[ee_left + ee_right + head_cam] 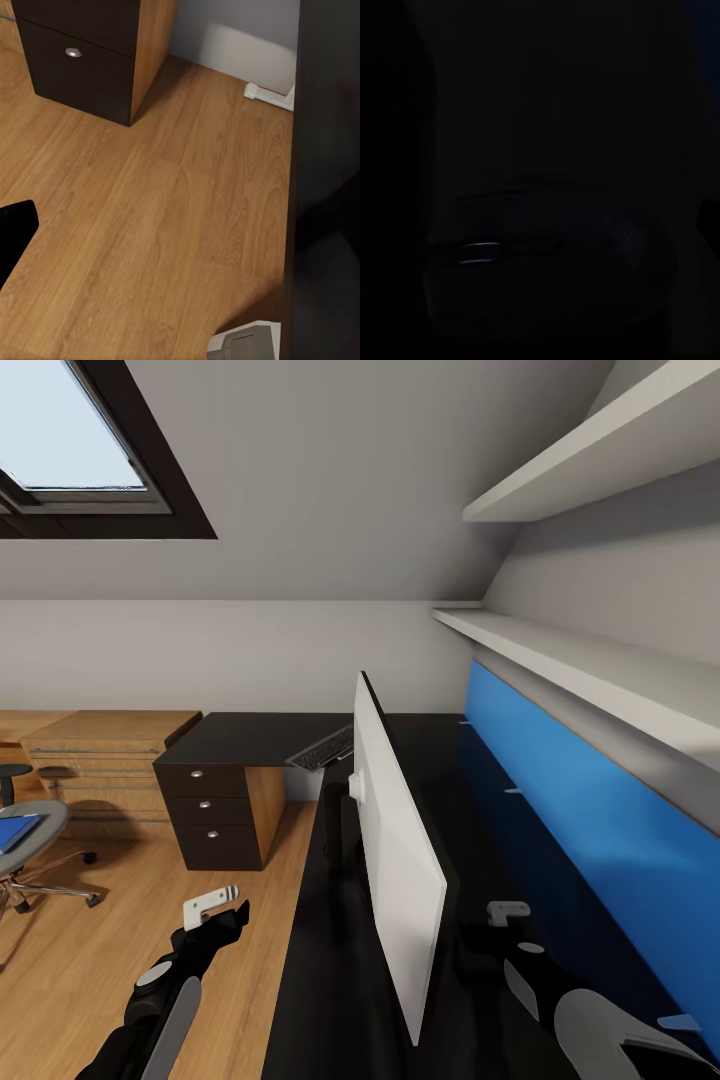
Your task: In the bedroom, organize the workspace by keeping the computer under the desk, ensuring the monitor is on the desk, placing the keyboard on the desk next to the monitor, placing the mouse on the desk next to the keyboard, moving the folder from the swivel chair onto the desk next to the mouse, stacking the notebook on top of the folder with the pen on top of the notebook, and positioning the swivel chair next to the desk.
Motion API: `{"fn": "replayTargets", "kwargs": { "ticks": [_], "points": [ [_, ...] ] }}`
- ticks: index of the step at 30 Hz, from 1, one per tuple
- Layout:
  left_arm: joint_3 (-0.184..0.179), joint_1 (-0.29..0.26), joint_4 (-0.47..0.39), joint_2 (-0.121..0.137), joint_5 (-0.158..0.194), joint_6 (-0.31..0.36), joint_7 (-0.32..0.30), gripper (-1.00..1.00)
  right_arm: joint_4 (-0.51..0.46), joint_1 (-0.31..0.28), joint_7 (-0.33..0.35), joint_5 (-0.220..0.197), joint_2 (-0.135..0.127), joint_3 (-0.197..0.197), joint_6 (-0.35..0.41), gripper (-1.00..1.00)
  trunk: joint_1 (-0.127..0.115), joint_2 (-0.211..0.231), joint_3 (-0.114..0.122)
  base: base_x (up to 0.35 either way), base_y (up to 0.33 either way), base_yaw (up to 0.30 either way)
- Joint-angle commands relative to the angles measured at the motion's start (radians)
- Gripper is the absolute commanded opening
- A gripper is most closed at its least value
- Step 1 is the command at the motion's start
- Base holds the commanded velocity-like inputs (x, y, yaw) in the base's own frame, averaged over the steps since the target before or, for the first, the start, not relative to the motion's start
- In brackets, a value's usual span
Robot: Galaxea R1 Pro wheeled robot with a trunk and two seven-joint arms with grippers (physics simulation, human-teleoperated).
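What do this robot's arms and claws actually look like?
Both arms are glossy black with light grey panels along them. The left gripper ends in pale grey, angular, bracket-like fingers on a black wrist. The right gripper has the same pale grey fingers. No cables or markings are visible.

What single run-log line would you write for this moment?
monitor: upright on desk | keyboard: on desk beyond monitor | folder: on swivel chair | mouse: beneath right arm, dim
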Motion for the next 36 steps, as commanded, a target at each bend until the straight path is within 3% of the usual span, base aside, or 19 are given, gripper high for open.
{"fn": "replayTargets", "kwargs": {
  "ticks": [1, 5, 11, 23, 28, 34, 35, 36],
  "points": [
    [-0.001, -0.001, -0.001, 0.000, 0.011, 0.004, 0.007, 1.00, 0.001, -0.001, 0.004, 0.010, 0.000, -0.009, -0.001, 1.00, 0.000, -0.001, -0.001, 0.000, 0.000, 0.000],
    [-0.001, -0.001, -0.001, 0.000, 0.011, 0.004, 0.007, 1.00, 0.000, -0.001, 0.003, 0.010, 0.000, -0.009, 0.029, 1.00, 0.000, -0.001, -0.001, 0.000, 0.000, 0.000],
    [-0.001, -0.001, -0.001, 0.000, 0.011, 0.004, 0.007, 1.00, 0.000, -0.001, 0.002, 0.010, 0.000, -0.009, 0.035, 1.00, 0.023, -0.043, -0.020, 0.000, 0.000, 0.000],
    [-0.001, -0.001, -0.001, 0.000, 0.011, 0.004, 0.007, 1.00, -0.001, -0.001, 0.002, 0.010, 0.000, -0.009, 0.036, 1.00, 0.023, -0.043, -0.020, 0.000, 0.000, 0.000],
    [-0.001, -0.001, -0.002, 0.000, 0.011, 0.004, 0.007, 1.00, -0.001, -0.001, 0.002, 0.010, 0.000, -0.009, 0.036, 1.00, 0.042, -0.078, -0.036, 0.000, 0.000, 0.000],
    [-0.001, -0.001, -0.002, 0.000, 0.011, 0.004, 0.007, 1.00, -0.001, -0.001, 0.002, 0.010, 0.000, -0.009, 0.037, 1.00, 0.042, -0.078, -0.036, 0.000, 0.000, 0.000],
    [-0.001, -0.001, -0.002, 0.000, 0.011, 0.004, 0.007, 1.00, -0.001, -0.001, 0.002, 0.010, 0.000, -0.010, 0.037, -1.00, 0.042, -0.078, -0.036, 0.000, 0.000, 0.000],
    [-0.001, -0.001, -0.002, 0.000, 0.011, 0.004, 0.007, 1.00, -0.001, -0.001, 0.002, 0.010, 0.000, -0.010, 0.036, -1.00, 0.042, -0.078, -0.036, 0.000, 0.000, 0.000]
  ]
}}
